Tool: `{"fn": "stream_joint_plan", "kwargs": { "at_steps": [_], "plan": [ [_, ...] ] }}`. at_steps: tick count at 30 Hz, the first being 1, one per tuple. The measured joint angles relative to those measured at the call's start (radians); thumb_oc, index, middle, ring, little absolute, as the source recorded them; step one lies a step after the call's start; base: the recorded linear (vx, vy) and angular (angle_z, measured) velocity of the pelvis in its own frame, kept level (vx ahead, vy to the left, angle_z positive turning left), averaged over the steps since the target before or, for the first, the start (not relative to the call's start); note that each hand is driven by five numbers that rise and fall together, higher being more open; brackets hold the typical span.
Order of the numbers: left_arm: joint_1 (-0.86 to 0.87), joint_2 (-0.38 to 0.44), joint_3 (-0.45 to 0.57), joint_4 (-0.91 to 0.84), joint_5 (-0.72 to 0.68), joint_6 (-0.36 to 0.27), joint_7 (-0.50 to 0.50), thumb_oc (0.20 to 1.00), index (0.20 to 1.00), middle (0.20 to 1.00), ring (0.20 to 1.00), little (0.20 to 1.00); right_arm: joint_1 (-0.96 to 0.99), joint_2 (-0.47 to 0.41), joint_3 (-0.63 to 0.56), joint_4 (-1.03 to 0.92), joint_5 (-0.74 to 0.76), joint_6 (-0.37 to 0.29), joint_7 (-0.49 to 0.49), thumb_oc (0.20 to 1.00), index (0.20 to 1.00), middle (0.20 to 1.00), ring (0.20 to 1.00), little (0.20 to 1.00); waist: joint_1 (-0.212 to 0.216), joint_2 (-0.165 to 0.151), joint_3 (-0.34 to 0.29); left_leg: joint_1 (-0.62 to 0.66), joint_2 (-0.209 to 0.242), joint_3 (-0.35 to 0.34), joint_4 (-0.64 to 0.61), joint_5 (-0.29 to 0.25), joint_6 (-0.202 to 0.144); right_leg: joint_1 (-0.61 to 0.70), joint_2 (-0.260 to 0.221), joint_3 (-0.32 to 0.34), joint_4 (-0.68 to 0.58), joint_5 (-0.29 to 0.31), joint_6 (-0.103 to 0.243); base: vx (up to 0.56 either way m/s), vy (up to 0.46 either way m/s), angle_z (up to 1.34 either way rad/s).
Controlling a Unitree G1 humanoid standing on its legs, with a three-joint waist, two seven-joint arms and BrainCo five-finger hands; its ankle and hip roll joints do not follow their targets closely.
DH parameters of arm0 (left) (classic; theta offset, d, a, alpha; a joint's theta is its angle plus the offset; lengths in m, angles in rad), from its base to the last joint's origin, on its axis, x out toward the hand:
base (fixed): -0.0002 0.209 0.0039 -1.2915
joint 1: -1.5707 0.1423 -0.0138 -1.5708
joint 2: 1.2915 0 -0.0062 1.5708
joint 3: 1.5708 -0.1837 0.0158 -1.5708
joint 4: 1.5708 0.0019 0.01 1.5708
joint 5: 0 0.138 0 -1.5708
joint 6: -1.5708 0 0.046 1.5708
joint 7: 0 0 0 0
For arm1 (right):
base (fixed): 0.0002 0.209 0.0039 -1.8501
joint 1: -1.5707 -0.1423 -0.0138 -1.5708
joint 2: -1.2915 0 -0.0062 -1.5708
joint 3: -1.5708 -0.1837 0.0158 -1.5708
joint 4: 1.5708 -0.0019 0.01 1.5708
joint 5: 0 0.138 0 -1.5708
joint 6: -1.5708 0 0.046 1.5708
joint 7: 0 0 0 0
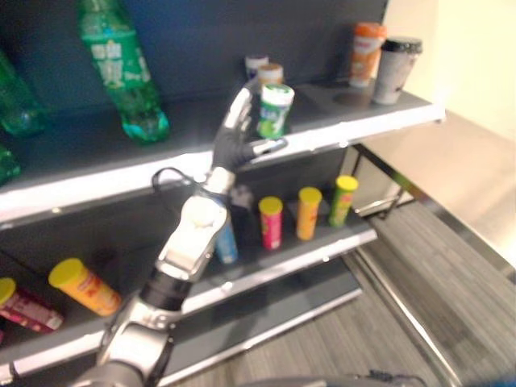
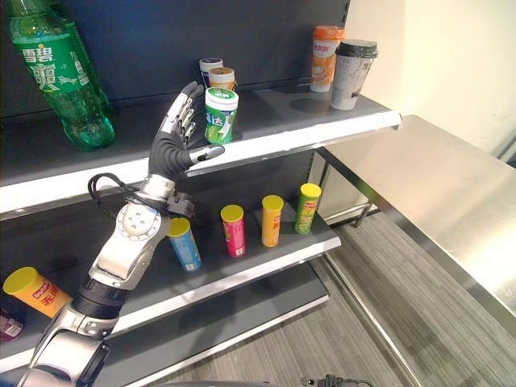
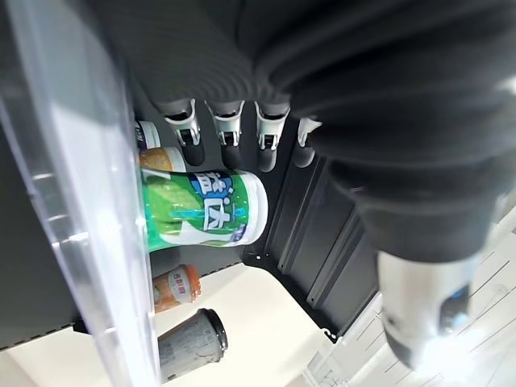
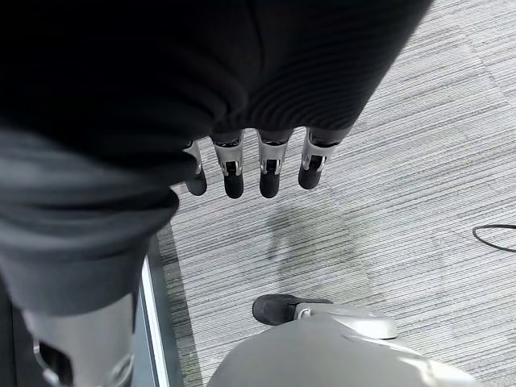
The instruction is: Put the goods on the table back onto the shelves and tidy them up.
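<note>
Left hand [image 2: 179, 137] is raised at the front edge of the top shelf [image 2: 339, 133], fingers straight and spread, thumb pointing out under the green and white tub [image 2: 219, 115], which stands upright on the shelf just beside the fingers; the left wrist view shows the fingertips apart from it, so the hand holds nothing. Judging by this, the tub has just been set down and the step in hand is letting go of it. Next the hand should draw back without knocking the tub, then go for another item, though the steel table [image 2: 451, 201] at the right looks bare in what shows. Right hand [image 4: 250, 165] hangs over the floor with fingers straight and relaxed. Counted on the top shelf: one green and white tub, two small jars [image 2: 216, 74] behind it, two cups [image 2: 343, 64] at the right end and at least one green bottle [image 2: 60, 76]. On the lower shelf stand four slim tubes [image 2: 272, 219], blue, pink, orange and green, with two yellow-capped cans [image 2: 32, 290] lying on their sides further left.
</note>
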Motion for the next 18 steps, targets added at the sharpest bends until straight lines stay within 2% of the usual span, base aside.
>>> {"fn": "stream_joint_plan", "kwargs": {
  "at_steps": [18],
  "plan": [
    [0.077, -0.002, 0.042, -0.049, -0.030, -0.013, 0.007, 1.000, 1.000, 1.000, 1.000, 1.000, 0.011, -0.002, 0.000, -0.001, 0.000, 0.000, -0.005, 1.000, 1.000, 1.000, 1.000, 1.000, 0.000, 0.004, 0.000, -0.003, 0.002, -0.017, 0.000, -0.001, 0.000, 0.002, 0.000, -0.017, 0.000, -0.002, -0.005, 0.00, 0.001, 0.02]
  ]
}}
